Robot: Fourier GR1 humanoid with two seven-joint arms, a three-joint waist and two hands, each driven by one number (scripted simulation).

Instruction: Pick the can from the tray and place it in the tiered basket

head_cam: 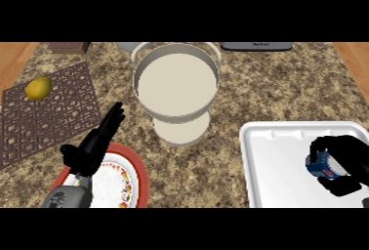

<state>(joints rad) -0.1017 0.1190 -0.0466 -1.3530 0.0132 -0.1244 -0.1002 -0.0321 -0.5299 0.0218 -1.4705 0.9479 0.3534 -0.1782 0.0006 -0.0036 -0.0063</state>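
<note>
Can (320, 165) sits over the white tray (288, 141), our right hand (344, 157) curling its fingers (322, 145) round it for lifting. Our left hand (93, 144) rests with straight fingers above the red-rimmed plate (133, 178), leaving the tiered basket (176, 80) unobstructed.

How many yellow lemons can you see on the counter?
1. The lemon sits on the brown mat at the left of the counter, far from the tray. More could be hidden outside the view.
</note>
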